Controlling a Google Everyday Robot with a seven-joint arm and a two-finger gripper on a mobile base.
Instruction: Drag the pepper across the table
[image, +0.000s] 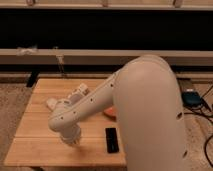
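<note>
The light wooden table (35, 145) fills the lower left. My white arm reaches from the right across its top, and its wrist bends down over the front left part. My gripper (73, 139) points down at the table top there, mostly covered by the wrist. The pepper does not show; it is hidden or out of view.
A flat black rectangular device (112, 140) lies on the table just right of the gripper. Part of a round orange-red dish (110, 112) shows behind it under the arm. A blue object with cables (192, 97) lies on the floor at right. A dark wall with rails runs behind.
</note>
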